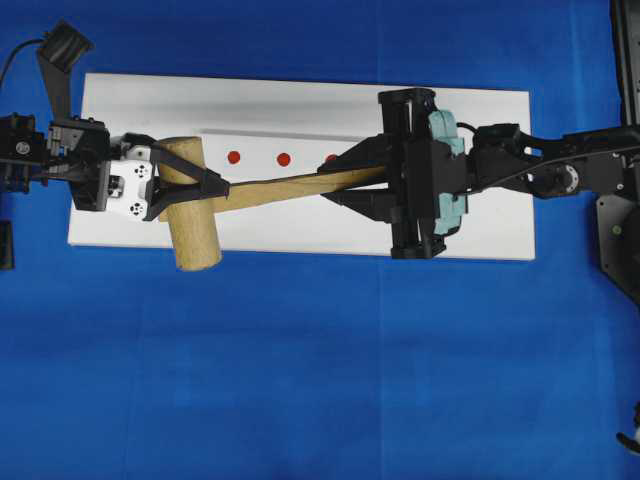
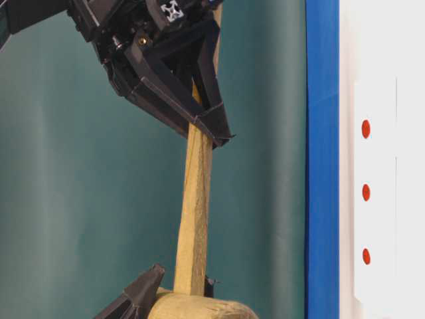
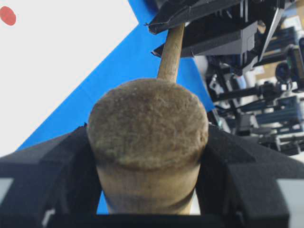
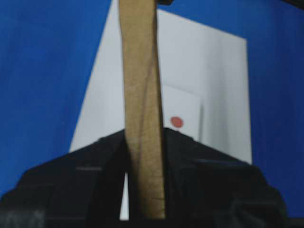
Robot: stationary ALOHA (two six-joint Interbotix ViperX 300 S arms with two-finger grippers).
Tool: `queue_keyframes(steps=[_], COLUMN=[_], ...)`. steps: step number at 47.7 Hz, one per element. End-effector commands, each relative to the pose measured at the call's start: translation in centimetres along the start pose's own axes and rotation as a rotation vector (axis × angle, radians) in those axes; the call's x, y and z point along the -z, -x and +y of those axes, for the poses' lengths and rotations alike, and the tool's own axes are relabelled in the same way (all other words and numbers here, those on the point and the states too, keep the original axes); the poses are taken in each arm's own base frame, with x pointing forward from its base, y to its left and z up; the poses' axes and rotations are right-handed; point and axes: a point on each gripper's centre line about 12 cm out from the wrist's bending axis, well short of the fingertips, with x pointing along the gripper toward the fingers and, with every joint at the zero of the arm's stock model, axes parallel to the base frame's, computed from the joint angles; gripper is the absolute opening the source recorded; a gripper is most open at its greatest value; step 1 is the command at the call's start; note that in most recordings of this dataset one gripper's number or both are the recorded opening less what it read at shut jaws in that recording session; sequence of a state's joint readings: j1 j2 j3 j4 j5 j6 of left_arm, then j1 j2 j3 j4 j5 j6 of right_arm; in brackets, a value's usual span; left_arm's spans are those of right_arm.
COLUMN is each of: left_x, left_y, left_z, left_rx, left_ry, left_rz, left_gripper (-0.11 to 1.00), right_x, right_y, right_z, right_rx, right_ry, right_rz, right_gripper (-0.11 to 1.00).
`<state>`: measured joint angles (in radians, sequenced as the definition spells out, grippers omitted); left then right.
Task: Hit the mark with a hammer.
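The light wooden hammer [image 1: 190, 205], a mallet with a thick cylindrical head and a long flat handle, is held off the white rectangular board [image 1: 300, 100] by both arms. Its head hangs over the board's left end, with the lower end of the cylinder reaching past the board's near edge above the blue cloth-covered table [image 1: 300, 380]. The handle runs from the head to the right, rising slightly toward the board's middle.

The left hand [image 1: 195, 185], black-fingered with a white housing behind it, is clenched around the hammer's head. The left wrist view shows a finger [image 3: 52, 166] pressed to each side of the cylinder, whose round end face fills the middle of that picture.

The right hand [image 1: 345, 180] comes in over the board's right half and is clamped on the handle. In the right wrist view the flat handle stands upright between the two black fingers [image 4: 199, 185], which sit tight against its sides with no gap showing. The table-level view shows the same grip, with the fingers closed on the handle well away from the head.

Small red round marks [image 1: 283, 159] lie in a row on the board, just beyond the handle as the overhead view shows it. Two show fully there; a third is partly covered by the right hand. All three are visible in the table-level view.
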<state>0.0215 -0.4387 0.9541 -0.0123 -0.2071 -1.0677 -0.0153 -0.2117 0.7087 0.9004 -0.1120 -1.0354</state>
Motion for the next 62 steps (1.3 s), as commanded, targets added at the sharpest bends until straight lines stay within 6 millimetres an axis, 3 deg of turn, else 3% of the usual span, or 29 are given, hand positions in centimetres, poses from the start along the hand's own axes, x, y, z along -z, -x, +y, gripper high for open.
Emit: queue_keyframes(steps=[1, 22, 29, 33, 44, 62], left_x=[-0.4, -0.7, -0.9, -0.9, -0.8, 0.3], left_y=[0.1, 0.2, 0.1, 0.0, 0.3, 2.5], left_z=[-0.9, -0.8, -0.8, -0.9, -0.6, 1.2], left_rx=[0.027, 0.024, 0.021, 0.023, 0.016, -0.076], left_ry=[-0.024, -0.088, -0.130, -0.133, -0.128, -0.140], left_rz=[-0.011, -0.024, -0.027, -0.027, -0.023, 0.038], left_gripper=[0.45, 0.45, 0.82, 0.92, 0.90, 0.90], right_x=[-1.4, -1.4, -1.3, -1.3, -1.2, -0.1], right_y=[0.3, 0.3, 0.3, 0.3, 0.4, 2.5], right_z=[-0.4, -0.2, -0.2, -0.2, -0.2, -0.3], right_rx=[0.011, -0.004, -0.011, -0.011, -0.008, -0.002], right_ry=[-0.007, -0.008, -0.013, -0.019, -0.054, -0.175], right_rz=[-0.038, -0.031, -0.025, -0.025, -0.024, -0.020], right_gripper=[0.09, 0.09, 0.09, 0.09, 0.09, 0.09])
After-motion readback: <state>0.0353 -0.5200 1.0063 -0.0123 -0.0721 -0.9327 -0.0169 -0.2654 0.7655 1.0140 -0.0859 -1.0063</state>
